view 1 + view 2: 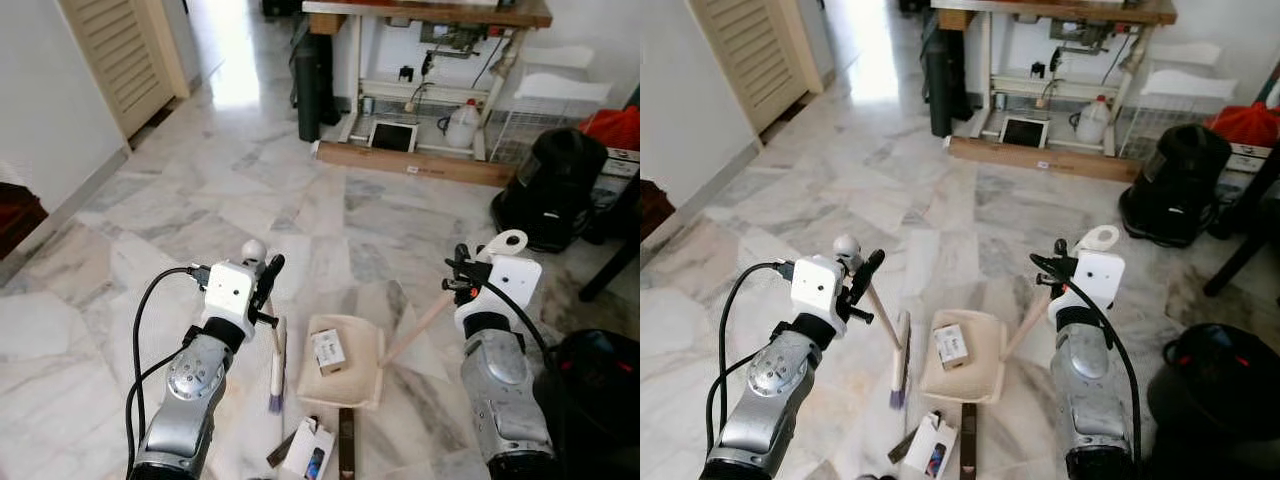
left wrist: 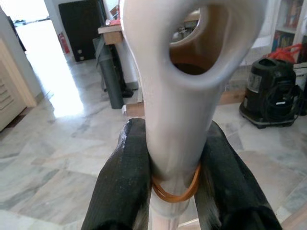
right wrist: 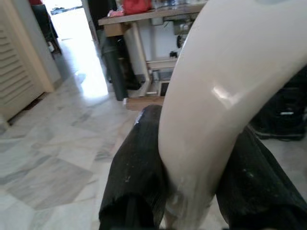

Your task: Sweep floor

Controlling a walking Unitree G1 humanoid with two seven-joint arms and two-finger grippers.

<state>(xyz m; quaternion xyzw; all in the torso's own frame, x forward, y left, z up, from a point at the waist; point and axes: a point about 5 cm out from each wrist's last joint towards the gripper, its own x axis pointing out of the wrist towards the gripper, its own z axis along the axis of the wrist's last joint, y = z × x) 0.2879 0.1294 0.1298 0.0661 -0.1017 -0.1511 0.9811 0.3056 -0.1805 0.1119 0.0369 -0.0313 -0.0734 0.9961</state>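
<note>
My left gripper (image 1: 268, 281) is shut on the top of a pale broom handle (image 2: 168, 96), its fingers (image 2: 122, 187) clamped on either side just above an orange rubber band. The broom's purple bristles (image 1: 275, 402) rest on the marble floor. My right gripper (image 1: 461, 273) is shut on the cream looped handle (image 3: 216, 96) of a dustpan (image 1: 352, 386), which sits on the floor between my arms, to the right of the broom. A small cardboard box (image 1: 329, 352) lies inside the pan. A second white box (image 1: 308, 450) and a dark strip (image 1: 346, 446) lie on the floor just in front of it.
A black vacuum cleaner (image 1: 551, 188) stands at the right, with a black bag (image 1: 600, 390) near my right arm. Ahead is a wooden worktable (image 1: 430, 14) with a plank (image 1: 420, 163), a tall black bin (image 1: 310, 85) and a wire rack (image 1: 550, 112). A louvred door (image 1: 120, 50) is at the far left.
</note>
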